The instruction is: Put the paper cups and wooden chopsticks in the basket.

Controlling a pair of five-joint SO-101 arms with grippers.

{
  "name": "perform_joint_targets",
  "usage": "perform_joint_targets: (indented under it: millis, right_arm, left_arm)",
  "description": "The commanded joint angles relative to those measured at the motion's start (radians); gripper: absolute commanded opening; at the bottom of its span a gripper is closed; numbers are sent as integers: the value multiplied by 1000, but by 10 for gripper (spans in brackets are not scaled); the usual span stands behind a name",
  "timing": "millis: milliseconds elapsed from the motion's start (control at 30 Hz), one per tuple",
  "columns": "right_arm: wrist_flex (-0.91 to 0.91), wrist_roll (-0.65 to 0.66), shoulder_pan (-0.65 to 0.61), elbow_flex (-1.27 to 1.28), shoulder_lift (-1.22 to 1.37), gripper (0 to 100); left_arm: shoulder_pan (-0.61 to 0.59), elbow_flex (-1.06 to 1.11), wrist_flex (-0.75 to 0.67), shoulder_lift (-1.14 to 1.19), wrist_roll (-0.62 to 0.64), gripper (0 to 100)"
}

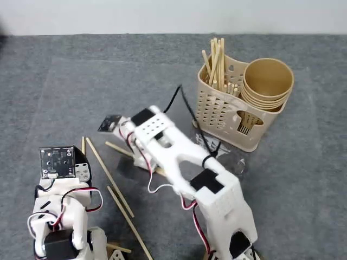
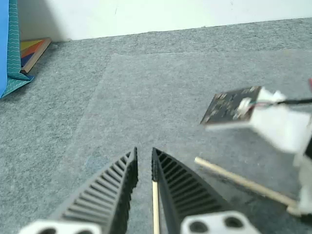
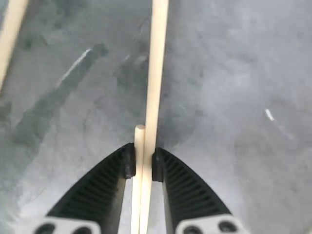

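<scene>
The grey tabletop (image 1: 54, 81) is carrying a beige basket (image 1: 217, 111) at its far right. The basket is holding a stack of cups (image 1: 268, 81) in one side and a bundle of chopsticks (image 1: 217, 59) standing upright in the other. The right arm (image 1: 179, 154) is stretching across the middle, stopping short of the basket. Its right pincer (image 3: 142, 158) is pressing together on two sticks (image 3: 155, 73) lying side by side between the fingers, the longer running well beyond the tips and the shorter ending just past them. Beside the left arm (image 1: 59, 216), loose sticks (image 1: 111, 176) are lying on the tabletop. The left pincer (image 2: 144, 155) is hanging over the tabletop with its fingers narrowly spread, pinching nothing. One stick (image 2: 155, 204) is lying below it, showing in the gap between the fingers.
</scene>
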Motion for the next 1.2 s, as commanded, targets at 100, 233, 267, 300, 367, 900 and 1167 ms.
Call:
perform_joint_targets:
  millis: [100, 233, 267, 300, 367, 900, 1167]
  right_arm:
    - [130, 26, 79, -173, -168, 8]
    - [237, 51, 124, -324, -234, 8]
    - [263, 51, 136, -371, -248, 8]
    - [286, 51, 148, -422, -262, 8]
    - [326, 51, 176, -526, -278, 8]
    - [176, 44, 314, -1218, -328, 8]
    - [-51, -61, 317, -1356, -329, 8]
  left_arm:
    - [-9, -5, -8, 0, -9, 48]
    - [-8, -5, -8, 0, -9, 48]
    - [-8, -5, -8, 0, -9, 48]
    - [-8, -5, -8, 0, -9, 48]
    - [-8, -5, -8, 0, -9, 48]
    - [-3, -4, -8, 0, -9, 48]
    - [-2, 10, -15, 0, -9, 48]
